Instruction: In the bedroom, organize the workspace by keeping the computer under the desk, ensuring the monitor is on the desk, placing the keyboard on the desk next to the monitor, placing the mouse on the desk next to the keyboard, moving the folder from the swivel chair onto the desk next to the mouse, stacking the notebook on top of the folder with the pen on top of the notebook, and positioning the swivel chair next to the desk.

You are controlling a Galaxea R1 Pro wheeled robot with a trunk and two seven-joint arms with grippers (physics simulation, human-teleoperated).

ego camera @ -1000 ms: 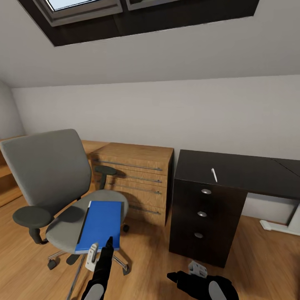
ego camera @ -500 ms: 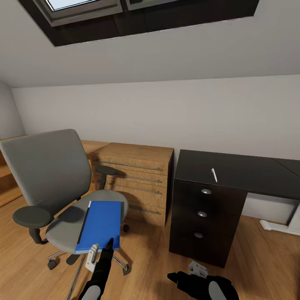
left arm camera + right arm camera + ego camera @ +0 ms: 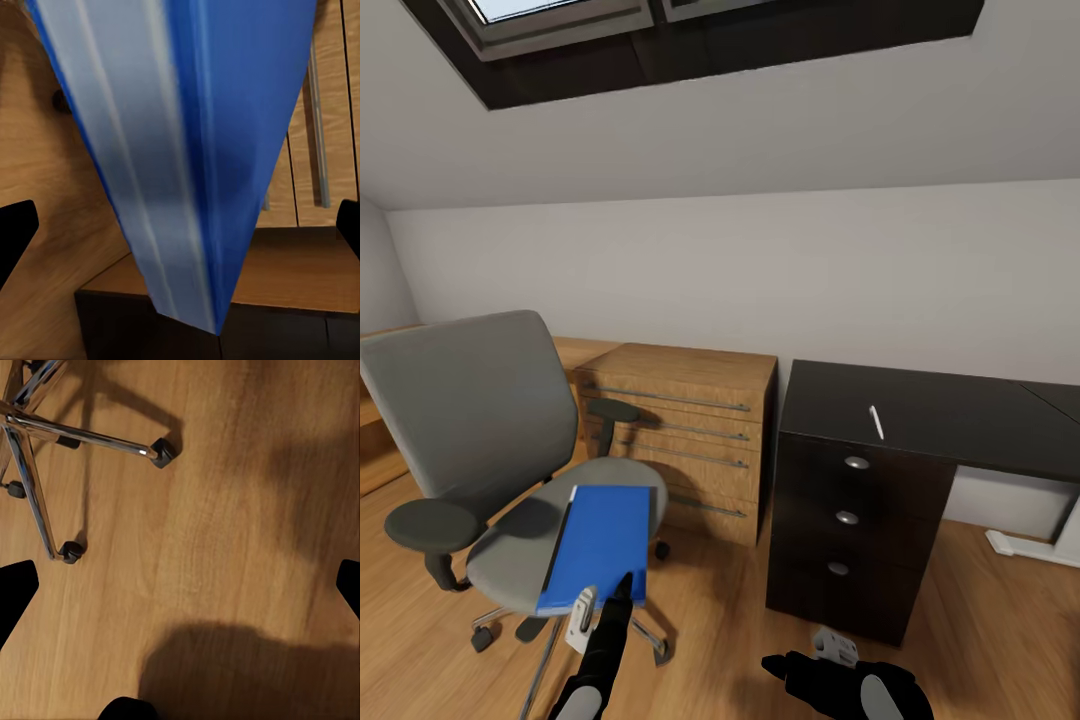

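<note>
The grey swivel chair (image 3: 470, 400) stands at the left with the bright blue folder (image 3: 598, 545) lying flat on its seat. My left gripper (image 3: 605, 600) is open at the folder's near edge. In the left wrist view the folder (image 3: 187, 150) runs between the spread fingers of my left gripper (image 3: 180, 232). My right gripper (image 3: 805, 655) hangs open and empty low over the floor; the right wrist view shows that gripper (image 3: 180, 585) above the wood boards. A slim white pen (image 3: 876, 421) lies on the black desk (image 3: 970, 415).
A wooden dresser (image 3: 685, 430) stands against the wall between chair and desk. The desk's black drawer unit (image 3: 847, 525) faces me. The chair's chrome star base (image 3: 45, 435) with casters lies close to my right gripper. A white desk foot (image 3: 1025, 545) sits at the far right.
The chair and folder have shifted slightly to the left and lower in the picture. The left gripper stays at the folder's near edge, and the right gripper has not moved.
</note>
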